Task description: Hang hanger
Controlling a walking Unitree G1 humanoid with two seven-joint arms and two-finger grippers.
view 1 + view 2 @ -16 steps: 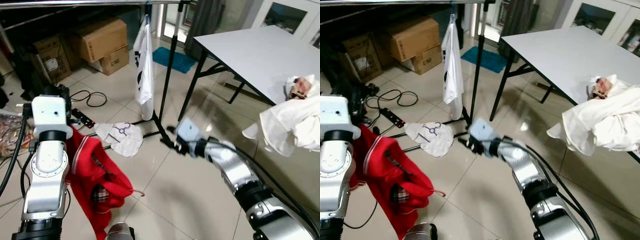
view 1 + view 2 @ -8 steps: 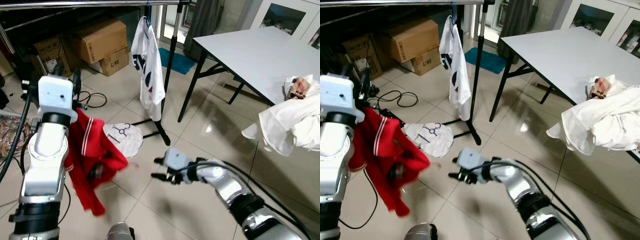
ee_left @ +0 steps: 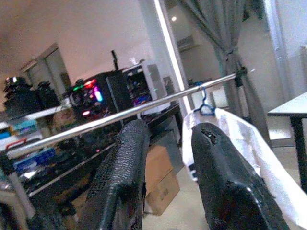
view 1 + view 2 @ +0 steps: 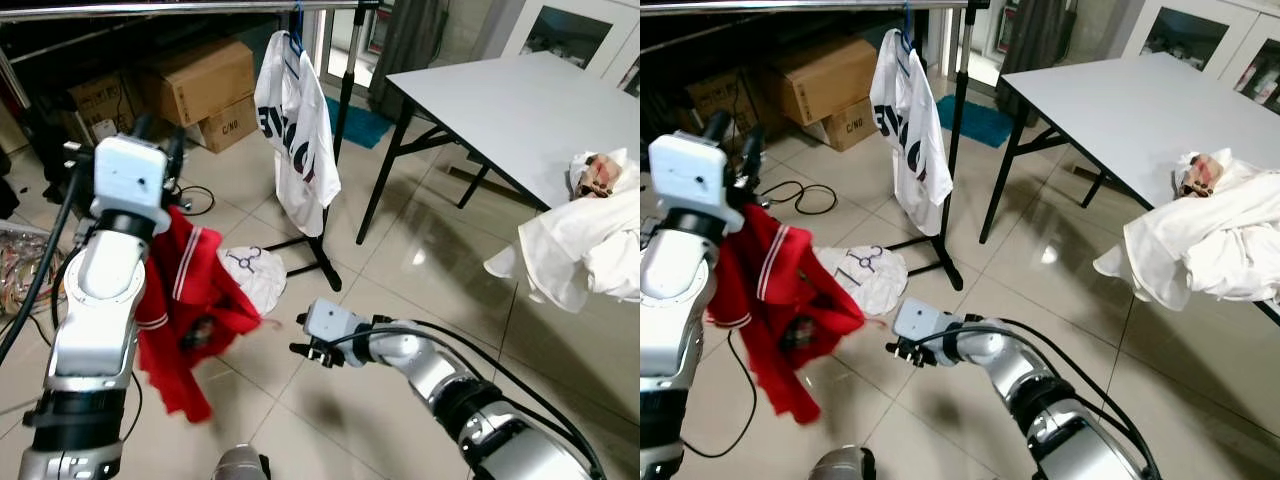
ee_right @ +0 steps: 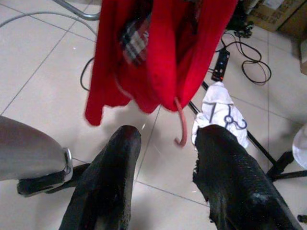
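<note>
Your left end effector [image 4: 155, 135] raised below rail [image 3: 144, 109]; grip state unclear, red garment [image 4: 190, 310] hanging beneath it. Your right end effector [image 4: 902, 352] low over floor, fingers [image 5: 108, 182] apart, empty, red garment just ahead.

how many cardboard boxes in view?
3, all on the floor behind the metal clothes rail: a large brown one stacked on a smaller one, and another to their left. More may be hidden in shadow.
</note>
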